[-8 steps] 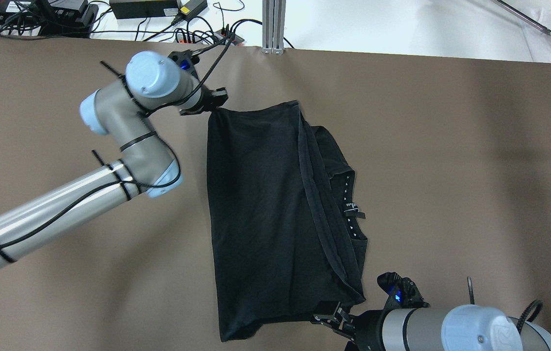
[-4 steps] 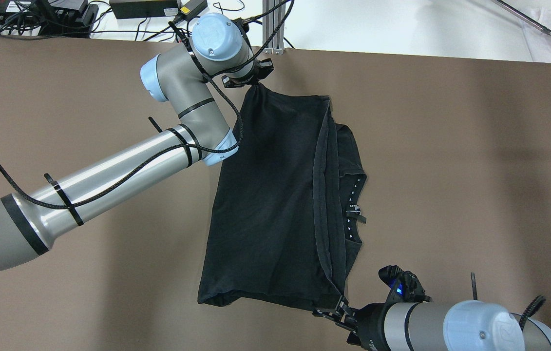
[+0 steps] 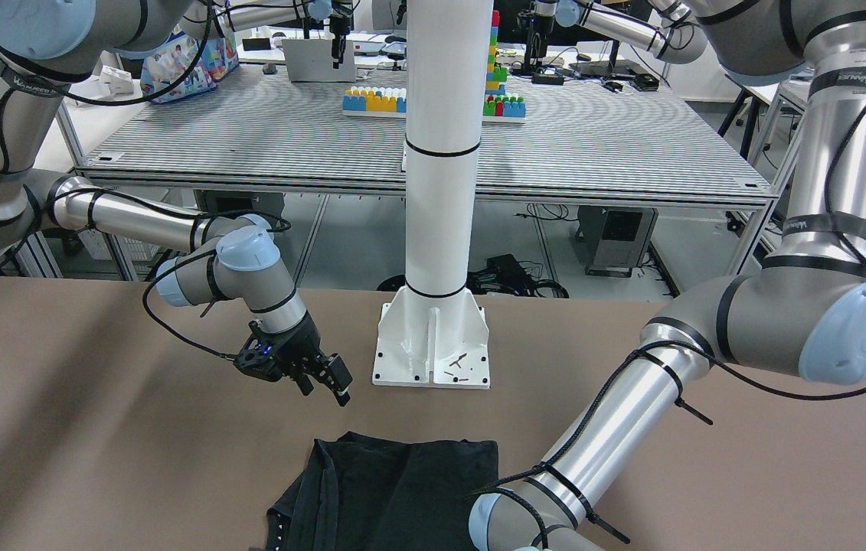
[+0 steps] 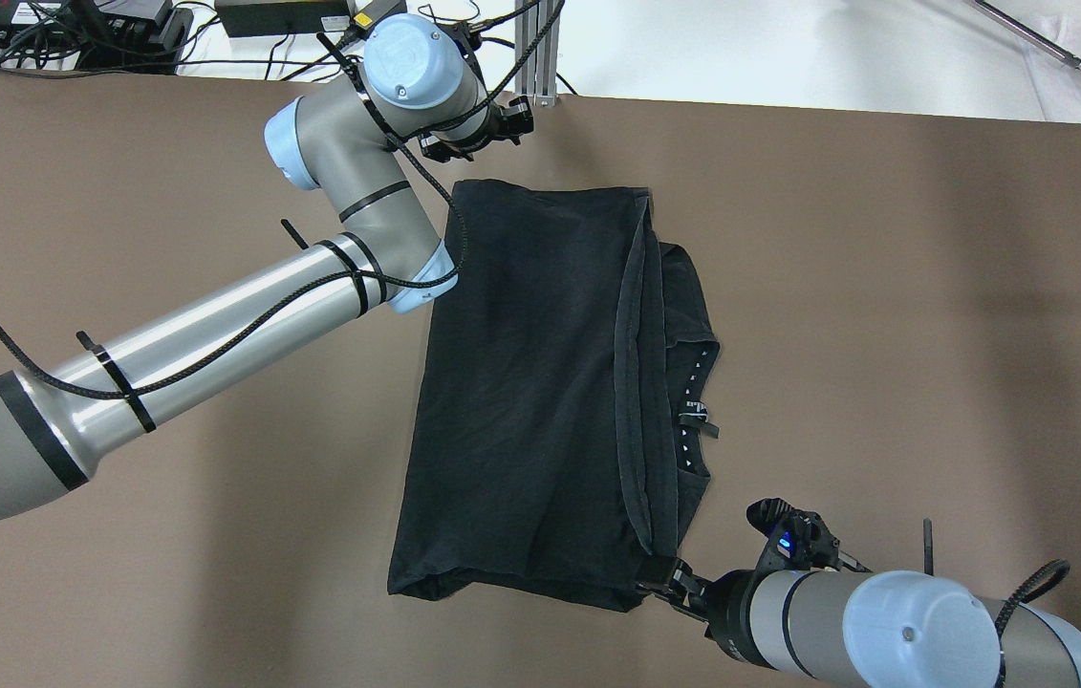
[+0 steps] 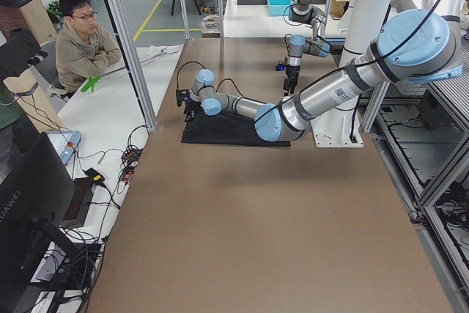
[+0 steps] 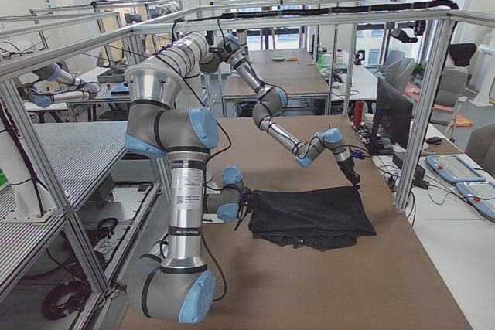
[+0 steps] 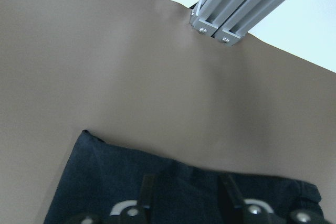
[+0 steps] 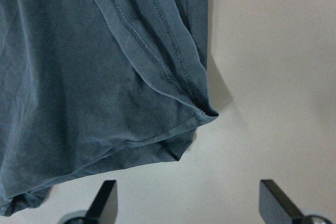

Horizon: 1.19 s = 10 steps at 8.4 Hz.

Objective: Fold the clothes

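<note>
Overhead exterior view: black garment (image 4: 540, 382) lies flat, folded lengthwise, at the centre of the table (image 4: 884, 334). Both grippers have just let go: left gripper (image 7: 187, 198) at its 11 o'clock corner, right gripper (image 8: 191, 203) at 5 o'clock, fingers apart on each (this fold looks finished). Lower layers are hidden; the white logo (image 4: 693, 413) is too small to read.

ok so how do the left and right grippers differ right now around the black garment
The left gripper is at the black garment's far corner, by the table's far edge; the right gripper is at the near corner on the opposite side. In the wrist views the left gripper's fingers show against the fabric, while the right gripper's fingers frame bare table with the garment's corner just ahead. Both are open and neither holds the fabric.
</note>
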### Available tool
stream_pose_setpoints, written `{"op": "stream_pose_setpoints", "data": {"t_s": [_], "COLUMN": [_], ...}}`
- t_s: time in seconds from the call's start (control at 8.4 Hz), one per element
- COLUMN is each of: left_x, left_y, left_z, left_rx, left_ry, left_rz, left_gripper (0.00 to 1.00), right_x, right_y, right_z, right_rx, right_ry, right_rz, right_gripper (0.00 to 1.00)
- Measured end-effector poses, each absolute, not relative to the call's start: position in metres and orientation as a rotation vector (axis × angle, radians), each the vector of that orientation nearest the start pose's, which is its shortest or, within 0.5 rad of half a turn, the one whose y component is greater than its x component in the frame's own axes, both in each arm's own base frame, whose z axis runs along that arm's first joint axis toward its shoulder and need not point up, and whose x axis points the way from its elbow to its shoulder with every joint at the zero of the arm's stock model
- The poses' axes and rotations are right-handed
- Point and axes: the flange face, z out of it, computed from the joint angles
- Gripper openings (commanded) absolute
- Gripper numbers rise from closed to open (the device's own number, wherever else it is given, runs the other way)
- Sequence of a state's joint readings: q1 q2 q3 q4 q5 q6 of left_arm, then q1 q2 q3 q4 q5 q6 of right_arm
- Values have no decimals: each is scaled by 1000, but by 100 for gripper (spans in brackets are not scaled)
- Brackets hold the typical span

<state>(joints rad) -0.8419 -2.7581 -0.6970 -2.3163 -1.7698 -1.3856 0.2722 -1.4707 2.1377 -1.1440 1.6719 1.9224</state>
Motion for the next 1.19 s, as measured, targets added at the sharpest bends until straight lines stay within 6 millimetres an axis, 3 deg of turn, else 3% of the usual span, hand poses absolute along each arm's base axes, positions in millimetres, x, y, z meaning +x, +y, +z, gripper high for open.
{"op": "stream_pose_setpoints", "data": {"t_s": [0.12,0.24,0.48,0.71,0.95,1.19], "left_x": [501,489,479,477,477,475], "left_y": [-747,-739,-723,-718,-716,-714], "left_z": [182,203,227,234,249,259], "left_rx": [384,396,401,398,390,384], "left_ry": [1011,1011,1018,1018,1011,1005], "left_rz": [-473,-462,-453,-456,-460,-464], "left_gripper": [100,100,100,100,100,100], "right_x": [-438,-441,-450,-474,-497,-508], "right_y": [-253,-260,-286,-311,-323,-327], "right_z": [310,318,307,270,263,268], "right_rx": [-92,-33,117,166,167,170], "right_ry": [-1062,-1021,-923,-790,-720,-687], "right_rz": [453,366,97,-55,-117,-138], "right_gripper": [76,51,46,46,45,44]}}
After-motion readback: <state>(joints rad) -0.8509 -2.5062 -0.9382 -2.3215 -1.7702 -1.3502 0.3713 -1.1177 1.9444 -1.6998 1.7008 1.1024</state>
